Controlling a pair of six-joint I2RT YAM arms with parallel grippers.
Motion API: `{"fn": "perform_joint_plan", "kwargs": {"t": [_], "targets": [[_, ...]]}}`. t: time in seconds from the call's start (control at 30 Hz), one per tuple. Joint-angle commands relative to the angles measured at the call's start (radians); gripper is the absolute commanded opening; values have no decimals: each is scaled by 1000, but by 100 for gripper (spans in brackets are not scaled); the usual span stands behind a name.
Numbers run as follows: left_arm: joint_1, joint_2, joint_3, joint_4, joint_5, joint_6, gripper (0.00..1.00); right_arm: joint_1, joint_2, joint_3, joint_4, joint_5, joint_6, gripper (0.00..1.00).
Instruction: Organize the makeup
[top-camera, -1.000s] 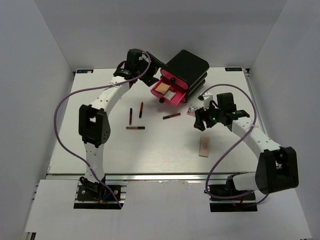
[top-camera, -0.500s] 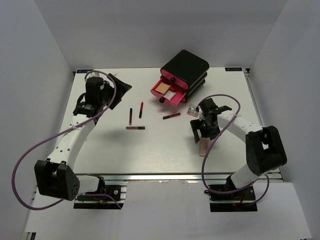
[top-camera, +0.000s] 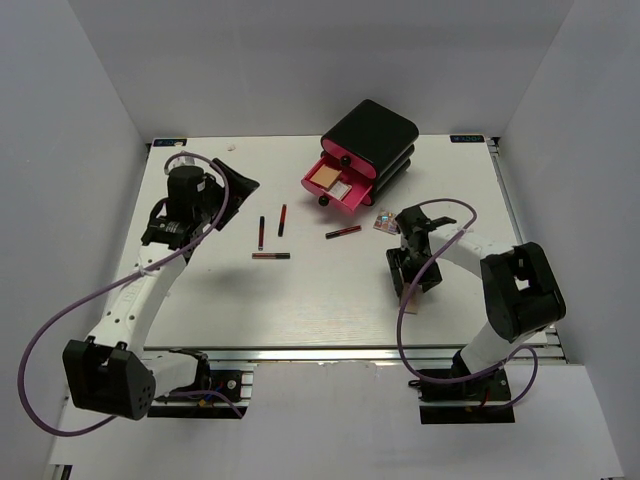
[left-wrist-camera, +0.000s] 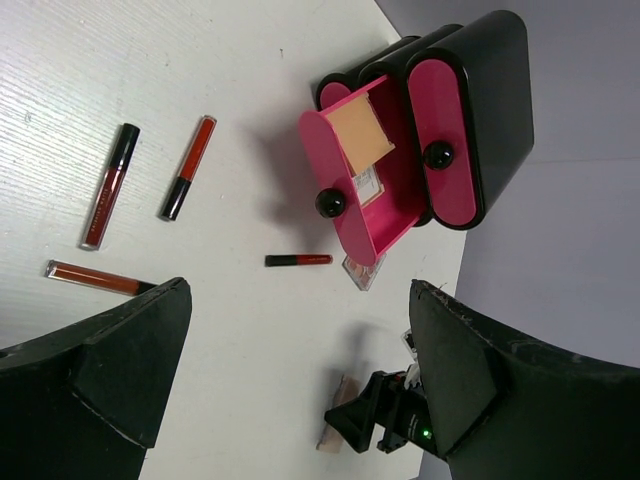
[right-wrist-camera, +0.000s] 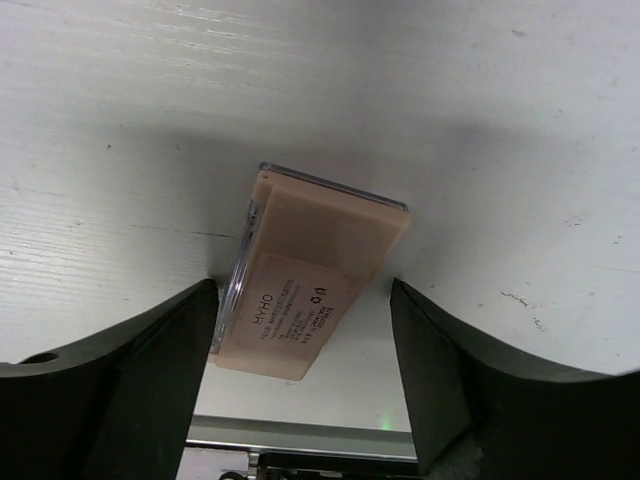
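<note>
Several thin red-and-dark makeup sticks (top-camera: 271, 256) (left-wrist-camera: 110, 185) lie left of centre on the white table. Another stick (top-camera: 343, 231) and a small pink palette (top-camera: 383, 221) lie near the open drawer. A flat beige palette (right-wrist-camera: 310, 270) (top-camera: 414, 293) lies label-up between the fingers of my right gripper (right-wrist-camera: 300, 290) (top-camera: 408, 272). That gripper is open and straddles it, with a gap on the right side. My left gripper (top-camera: 228, 195) (left-wrist-camera: 298, 300) hangs wide open above the table's left side, holding nothing.
At the back stands a black box (top-camera: 375, 135) (left-wrist-camera: 470, 100) with pink drawers. Its middle drawer (top-camera: 335, 185) (left-wrist-camera: 370, 190) is pulled out and holds a beige palette (left-wrist-camera: 358, 135). The table's front edge (right-wrist-camera: 300, 430) runs just in front of the right gripper.
The left arm swung away from the box to the table's left side. The right gripper moved from beside the small pink palette down over the beige palette.
</note>
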Motion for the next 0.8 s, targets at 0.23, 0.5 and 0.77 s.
{"fn": "perform_joint_plan", "kwargs": {"t": [0.23,0.5,0.77], "targets": [[0,-134,-68,-9,-46,-8,98,-2,27,-49,88,32,-4,34],[0,-180,-117,45,-15,-8,98,-3,-136,26,188,-159,-301,0],[0,-186,-183,91,43,-4,98,65,-306,170,439,-471,-821,0]]}}
